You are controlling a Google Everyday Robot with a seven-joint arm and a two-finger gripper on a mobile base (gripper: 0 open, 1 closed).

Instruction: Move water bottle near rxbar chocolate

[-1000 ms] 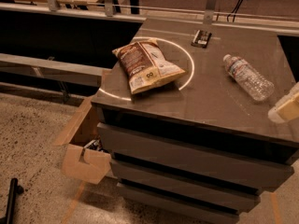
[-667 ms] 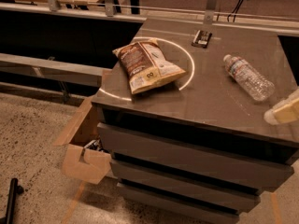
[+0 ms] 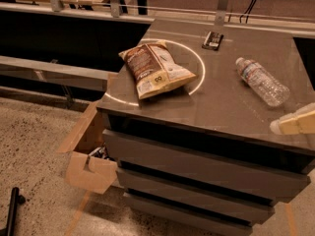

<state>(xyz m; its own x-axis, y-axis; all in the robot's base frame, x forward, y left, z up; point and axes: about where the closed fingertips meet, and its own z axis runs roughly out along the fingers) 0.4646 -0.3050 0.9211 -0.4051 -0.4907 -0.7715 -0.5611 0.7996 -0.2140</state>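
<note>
The water bottle lies on its side on the right part of the dark cabinet top, white cap toward the back left. The rxbar chocolate, a small dark bar, lies flat near the back edge, well apart from the bottle. My gripper shows as a pale tip entering at the right edge, in front of the bottle and a little to its right, over the cabinet's front right corner. It holds nothing that I can see and does not touch the bottle.
A brown-and-white chip bag lies on the left part of the top, inside a white ring mark. An open cardboard box sits on the floor at the cabinet's left. A rail with posts runs behind.
My gripper has come a little further into view from the right edge, moving left and lower. The bottle, bar and bag have not moved.
</note>
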